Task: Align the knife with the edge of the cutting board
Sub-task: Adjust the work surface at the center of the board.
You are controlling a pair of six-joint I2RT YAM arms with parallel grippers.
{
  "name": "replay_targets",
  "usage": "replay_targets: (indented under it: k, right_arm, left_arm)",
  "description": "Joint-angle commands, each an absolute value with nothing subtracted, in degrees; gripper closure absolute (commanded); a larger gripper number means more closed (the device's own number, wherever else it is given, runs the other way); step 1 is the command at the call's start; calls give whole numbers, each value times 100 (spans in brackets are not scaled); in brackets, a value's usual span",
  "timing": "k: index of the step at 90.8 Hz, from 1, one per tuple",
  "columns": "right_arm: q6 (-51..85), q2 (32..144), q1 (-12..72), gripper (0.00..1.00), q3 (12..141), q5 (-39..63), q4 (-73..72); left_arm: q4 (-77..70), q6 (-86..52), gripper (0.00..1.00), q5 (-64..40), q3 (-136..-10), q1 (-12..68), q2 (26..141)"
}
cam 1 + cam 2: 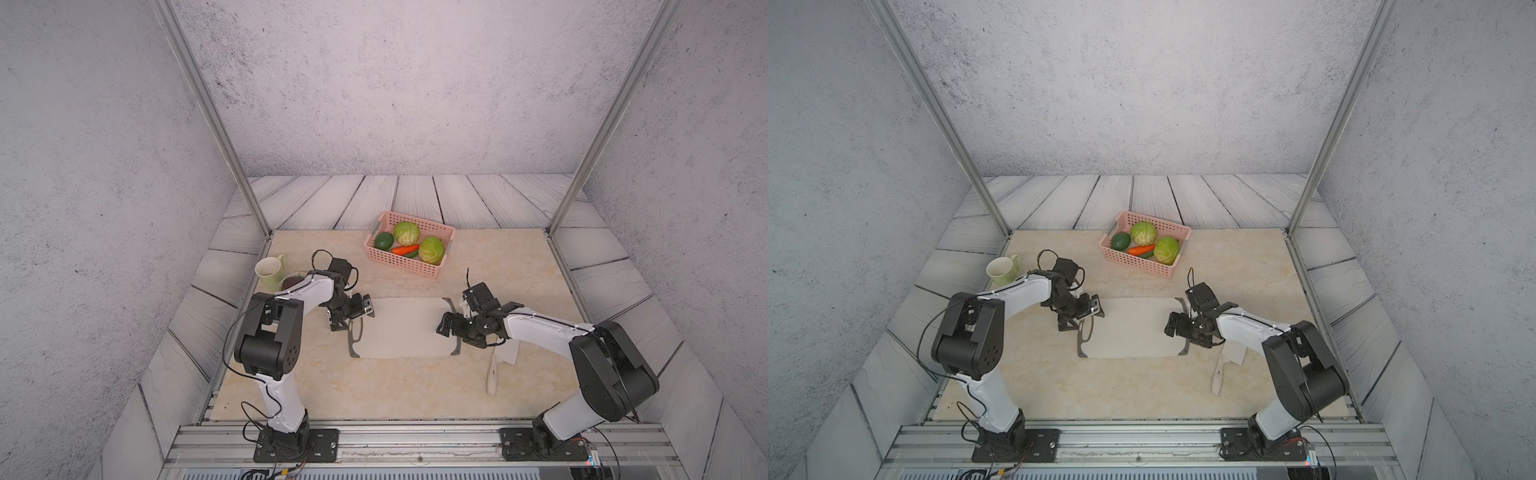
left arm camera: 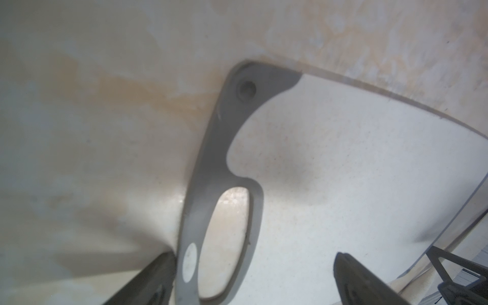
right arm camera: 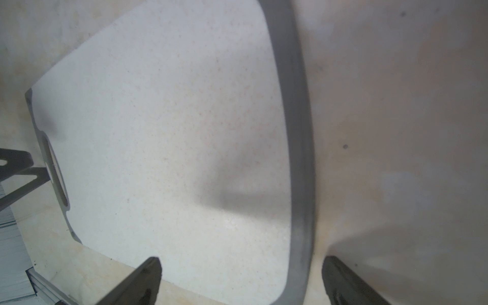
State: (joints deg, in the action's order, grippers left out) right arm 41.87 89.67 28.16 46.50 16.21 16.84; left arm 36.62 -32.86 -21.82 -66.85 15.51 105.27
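- The left gripper [image 1: 353,318] hangs low over the handle end of the cutting board [image 1: 403,328], jaws spread wide with nothing between them. In the left wrist view its fingers [image 2: 364,282] straddle the oval cutout.
- The right gripper [image 1: 455,332] is just as wide open and empty, poised over the opposite short end. In the right wrist view the dark rim runs between its fingers [image 3: 142,280].
- The knife [image 1: 493,372] lies flat on the table, near that same short end but apart from it. Its handle points towards the robot's base, and its blade is partly hidden under the right arm.
- As far as both top views show, the knife sits at a slant to the board's edge, so I judge the aligning not yet done. Nothing is gripped. What is left is to shift the board to the right with both grippers, towards the knife.
- Further back stands a pink basket [image 1: 415,272] holding two cabbages [image 1: 406,232], a carrot [image 1: 405,249] and a dark green vegetable. A pale mug [image 1: 270,272] sits at the table's left edge.
- The table [image 1: 374,386] is beige, marble-patterned and flat, framed by grey plank-printed panels, speckled grey walls [image 1: 374,83] and two slanting metal posts [image 1: 216,124].
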Motion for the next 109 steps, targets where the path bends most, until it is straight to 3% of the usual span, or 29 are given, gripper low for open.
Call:
replay_targets:
  k: [1,109]
  right_arm:
    - [4271,9043,2810,1,4538,1609,1708]
    - [4431,8671,2838,2,4071,1477,1850]
  left_arm:
    - [3711,-3331,2,-2343,-6685,1657,10677]
    - [3780,-3159,2,-2373,-7095,1828,11013]
